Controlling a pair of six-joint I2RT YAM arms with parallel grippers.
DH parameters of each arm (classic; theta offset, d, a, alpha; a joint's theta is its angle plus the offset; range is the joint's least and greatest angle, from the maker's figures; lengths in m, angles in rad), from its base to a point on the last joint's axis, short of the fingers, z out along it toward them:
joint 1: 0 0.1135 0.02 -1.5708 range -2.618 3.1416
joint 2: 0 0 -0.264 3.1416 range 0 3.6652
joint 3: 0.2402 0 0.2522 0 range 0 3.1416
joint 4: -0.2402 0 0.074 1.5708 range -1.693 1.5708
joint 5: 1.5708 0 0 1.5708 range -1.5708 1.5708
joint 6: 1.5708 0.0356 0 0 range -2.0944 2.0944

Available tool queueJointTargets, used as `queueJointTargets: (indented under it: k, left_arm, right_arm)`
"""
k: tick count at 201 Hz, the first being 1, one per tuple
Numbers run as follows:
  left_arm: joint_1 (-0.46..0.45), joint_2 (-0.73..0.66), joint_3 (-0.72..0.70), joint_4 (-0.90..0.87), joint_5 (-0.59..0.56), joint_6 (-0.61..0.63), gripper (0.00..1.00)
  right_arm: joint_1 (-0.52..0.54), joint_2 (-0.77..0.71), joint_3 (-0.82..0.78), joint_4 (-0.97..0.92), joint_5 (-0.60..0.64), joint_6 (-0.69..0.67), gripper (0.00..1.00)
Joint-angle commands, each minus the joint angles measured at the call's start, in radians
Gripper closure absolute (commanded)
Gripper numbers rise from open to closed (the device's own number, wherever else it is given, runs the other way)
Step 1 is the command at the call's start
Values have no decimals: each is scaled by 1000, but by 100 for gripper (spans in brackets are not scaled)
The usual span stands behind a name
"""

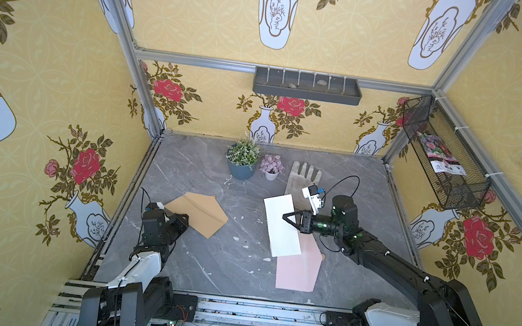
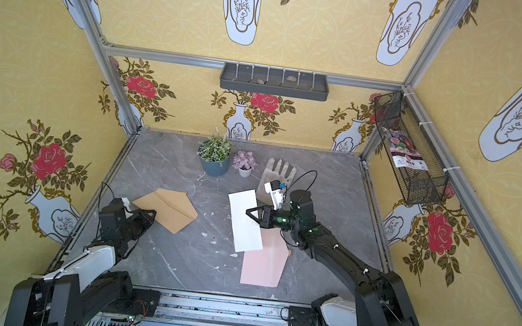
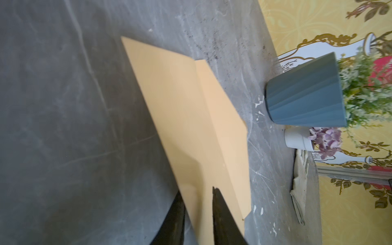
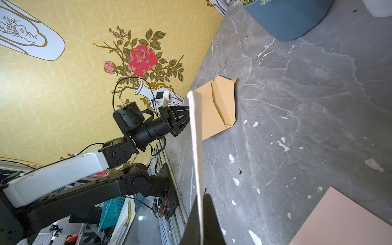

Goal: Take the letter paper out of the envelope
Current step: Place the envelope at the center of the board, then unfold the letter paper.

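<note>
The brown envelope (image 1: 198, 212) (image 2: 168, 208) (image 3: 191, 110) lies flat on the grey marble table at the left, flap side up. My left gripper (image 1: 185, 217) (image 2: 152, 213) (image 3: 196, 191) is at its near left corner, jaws slightly apart, with the envelope's edge passing between the fingers. My right gripper (image 1: 284, 216) (image 2: 248, 212) (image 4: 201, 191) is shut on the white letter paper (image 1: 280, 224) (image 2: 244, 223) (image 4: 195, 137), pinching its long edge. The sheet is fully outside the envelope, held above the table at right of centre.
A pink envelope (image 1: 299, 268) (image 4: 343, 218) lies on the table partly under the white sheet. At the back stand a blue plant pot (image 1: 241, 168), a small white pot (image 1: 270, 174) and a glove (image 1: 302, 176). A wire basket (image 1: 445, 154) hangs on the right wall.
</note>
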Motion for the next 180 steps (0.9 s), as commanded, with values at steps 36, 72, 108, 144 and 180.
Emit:
queueJointTargets:
  k: [36, 72, 108, 144, 180]
  left_arm:
    - [32, 68, -15, 98, 44, -26, 48]
    - [32, -24, -10, 0, -5, -18, 15]
    - [32, -193, -24, -82, -28, 2, 15]
    - [31, -331, -56, -19, 50, 19, 27]
    - [-68, -300, -14, 117, 171, 97, 37]
  right_arm:
    - [4, 3, 5, 51, 5, 4, 100]
    - [5, 0, -14, 65, 1, 11, 100]
    - [5, 5, -14, 80, -11, 18, 100]
    - [2, 41, -5, 131, -39, 39, 100]
    - [-3, 118, 14, 251, -85, 93, 100]
